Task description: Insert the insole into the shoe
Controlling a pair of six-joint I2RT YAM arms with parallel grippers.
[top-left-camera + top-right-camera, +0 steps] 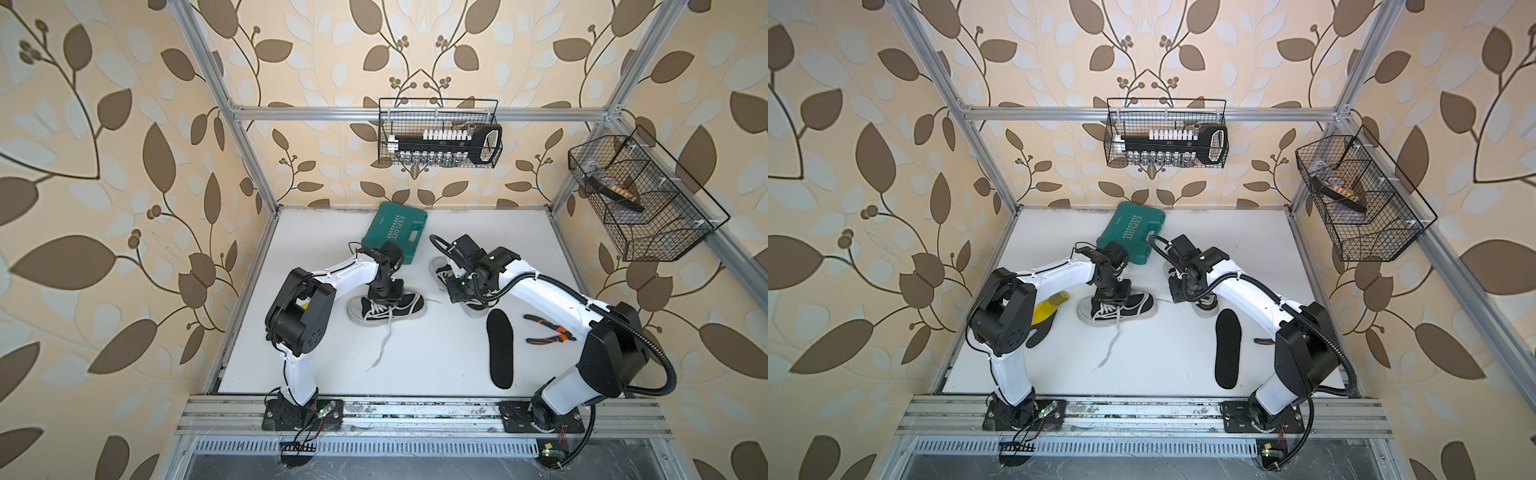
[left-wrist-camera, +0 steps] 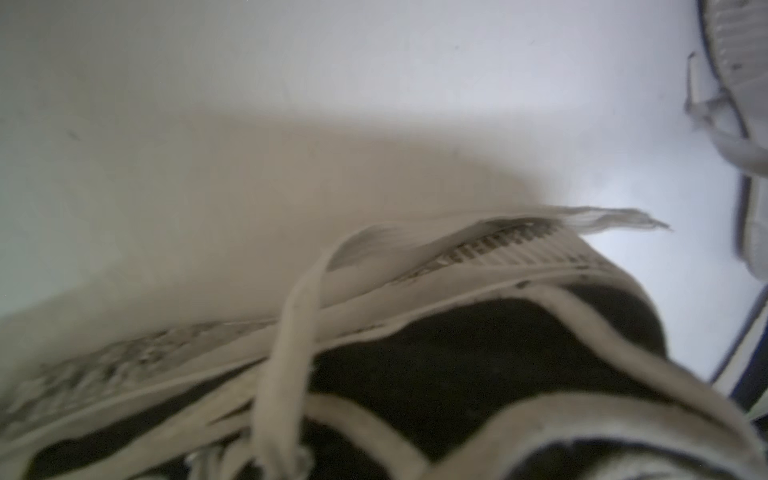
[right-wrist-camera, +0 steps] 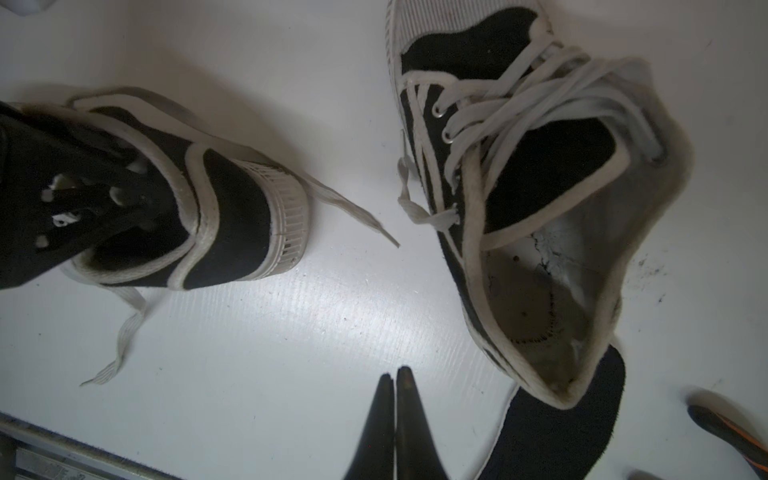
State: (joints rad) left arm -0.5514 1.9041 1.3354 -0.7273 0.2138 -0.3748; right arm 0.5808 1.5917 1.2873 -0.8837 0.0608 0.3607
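Right gripper (image 3: 395,415) closed empty, left gripper (image 1: 384,296) inside shoe (image 1: 401,309), width unclear, insole (image 1: 500,349) flat, long axis front-to-back

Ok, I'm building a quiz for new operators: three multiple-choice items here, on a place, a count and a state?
1. The insole by the pliers lies: A in a drawer; B on a shelf; C flat on the table.
2. Shoes on the table: A one; B two; C three.
3. The right claw is: A shut, empty; B wide open; C shut on a cloth.
Key: C, it lies bare on the table; B, both show in the right wrist view; A, its tips meet, holding nothing.
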